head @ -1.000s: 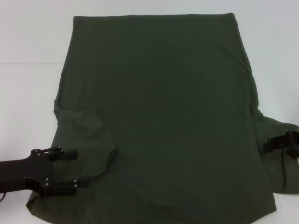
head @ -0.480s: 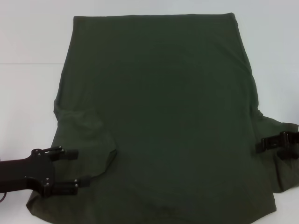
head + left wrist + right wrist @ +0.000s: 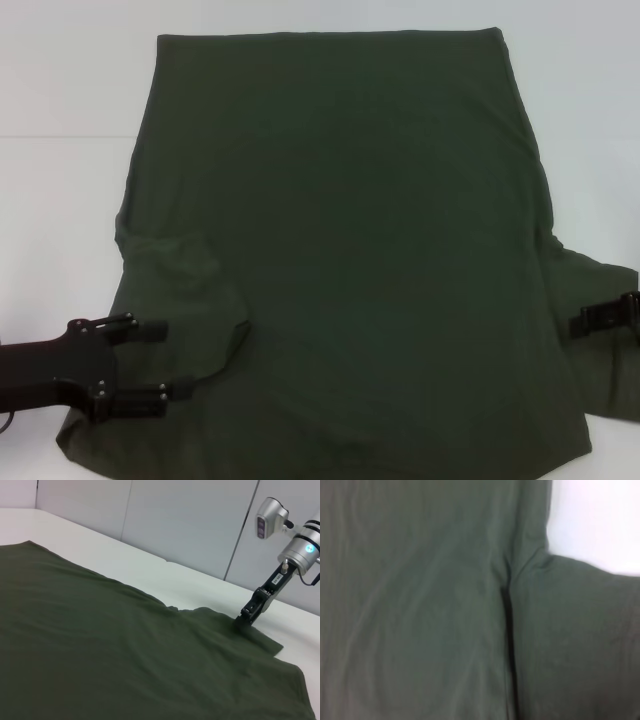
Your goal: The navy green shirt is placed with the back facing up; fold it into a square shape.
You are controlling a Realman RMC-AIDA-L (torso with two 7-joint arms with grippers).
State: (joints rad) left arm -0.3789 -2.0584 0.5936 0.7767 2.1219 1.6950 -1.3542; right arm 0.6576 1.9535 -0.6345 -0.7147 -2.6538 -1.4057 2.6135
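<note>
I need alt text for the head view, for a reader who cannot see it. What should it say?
A dark green shirt lies flat, plain side up, on a white table. The left gripper, fingers open, sits over the shirt's near left sleeve; the right gripper is at the right sleeve, at the picture's edge.

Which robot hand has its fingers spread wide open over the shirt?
The left gripper: its two fingers gape apart over the navy green shirt's sleeve. The right gripper sits at the opposite sleeve.

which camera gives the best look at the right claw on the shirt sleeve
The left wrist view: it shows the right claw side-on, tip down on the navy green shirt at its sleeve edge. The head view catches only part of it at the frame edge. The right wrist view shows just fabric, no fingers.
</note>
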